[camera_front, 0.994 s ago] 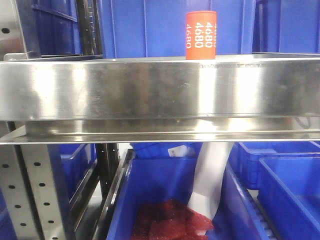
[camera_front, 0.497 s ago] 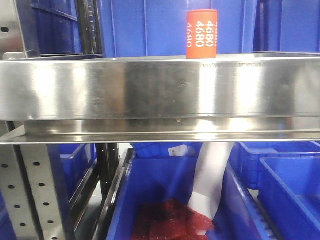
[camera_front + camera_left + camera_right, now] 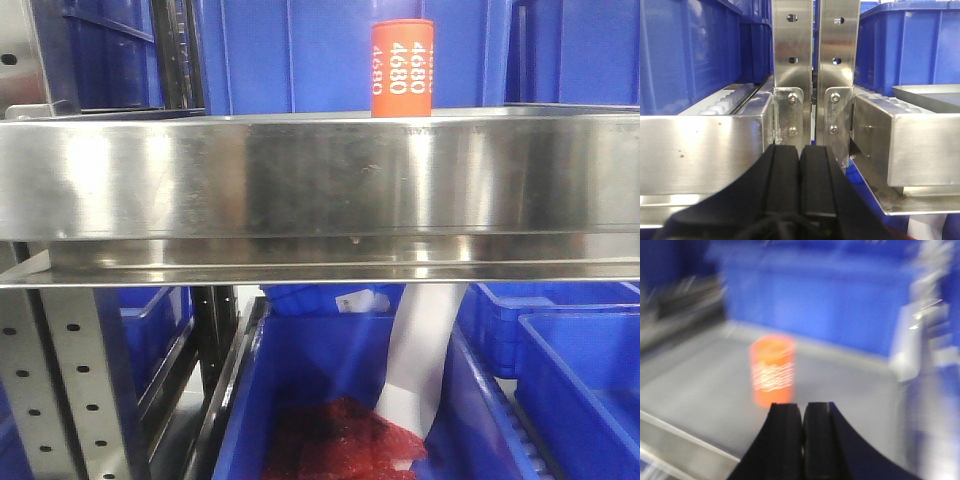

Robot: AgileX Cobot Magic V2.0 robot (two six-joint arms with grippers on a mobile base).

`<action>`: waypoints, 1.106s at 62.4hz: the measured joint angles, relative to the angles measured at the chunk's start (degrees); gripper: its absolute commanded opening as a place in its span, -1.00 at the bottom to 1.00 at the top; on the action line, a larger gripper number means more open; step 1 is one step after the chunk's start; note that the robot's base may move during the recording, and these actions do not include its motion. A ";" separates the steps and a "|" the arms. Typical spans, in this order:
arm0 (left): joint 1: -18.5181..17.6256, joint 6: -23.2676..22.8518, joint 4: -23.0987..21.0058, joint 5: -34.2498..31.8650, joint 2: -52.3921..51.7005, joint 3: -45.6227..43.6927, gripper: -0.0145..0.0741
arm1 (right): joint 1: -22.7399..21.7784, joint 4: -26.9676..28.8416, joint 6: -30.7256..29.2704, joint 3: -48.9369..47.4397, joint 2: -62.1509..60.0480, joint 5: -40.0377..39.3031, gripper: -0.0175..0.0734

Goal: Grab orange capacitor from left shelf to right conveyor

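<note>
The orange capacitor [image 3: 402, 68] stands upright on the left shelf [image 3: 320, 180], right of centre, white "4680" down its side. In the blurred right wrist view the same capacitor [image 3: 772, 370] stands on the grey shelf surface [image 3: 695, 385], just beyond and slightly left of my right gripper [image 3: 803, 406], whose black fingers are pressed together with nothing between them. My left gripper [image 3: 800, 148] is shut and empty too, facing the steel uprights [image 3: 792, 60] where two shelf sections meet. The right conveyor is out of view.
Blue plastic bins [image 3: 330, 55] stand behind the capacitor, and more bins [image 3: 330, 390] sit under the shelf, one holding red material [image 3: 340, 440]. Perforated grey uprights [image 3: 70, 390] stand at the lower left. A shallow silver tray [image 3: 930, 95] lies on the right shelf section.
The front view has barely changed, and the capacitor sits in about the same place in the picture. The capacitor itself stays standing on the shelf.
</note>
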 measured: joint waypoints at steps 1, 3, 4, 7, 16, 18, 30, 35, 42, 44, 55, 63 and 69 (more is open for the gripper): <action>0.00 0.00 0.00 0.00 0.00 0.00 -0.91 | 0.50 0.00 0.00 -0.39 1.26 -0.18 0.39; 0.00 0.00 0.00 0.00 0.00 0.00 -0.91 | 1.62 0.00 0.00 -1.33 3.66 -0.47 0.69; 0.00 0.00 0.00 0.00 0.00 0.00 -0.91 | 2.22 0.00 0.00 -1.90 5.38 -0.65 0.83; 0.00 0.00 0.00 0.00 0.00 0.00 -0.91 | 3.17 0.00 0.00 -3.07 8.63 -1.52 0.78; 0.00 0.00 0.00 0.00 0.00 0.00 -0.91 | 3.96 0.00 -0.13 -6.10 18.11 -6.37 0.76; 0.00 0.00 0.00 0.00 0.00 0.00 -0.91 | 3.96 0.00 -0.13 -6.51 19.93 -7.90 0.76; 0.00 0.00 0.00 0.00 0.00 0.00 -0.91 | 3.91 0.00 -0.13 -7.53 28.06 -15.48 0.76; 0.00 0.00 0.00 0.00 0.00 0.00 -0.91 | 3.13 1.24 -0.13 -7.62 31.31 -18.03 0.76; 0.00 0.00 0.00 0.00 0.00 0.00 -0.91 | 1.70 3.29 -0.13 -7.62 34.45 -22.55 0.76; 0.00 0.00 0.00 0.00 0.00 0.00 -0.91 | 1.41 3.29 -0.13 -7.62 35.36 -23.89 0.76; 0.00 0.00 0.00 0.00 0.00 0.00 -0.91 | 0.95 3.94 -0.13 -7.66 39.28 -29.85 0.40; 0.00 0.00 0.00 0.00 0.00 0.00 -0.91 | 0.95 4.00 0.04 -8.06 40.49 -30.75 -0.51; 0.00 0.00 0.00 0.00 0.00 0.00 -0.91 | 0.95 4.00 0.04 -8.15 40.12 -30.26 -0.44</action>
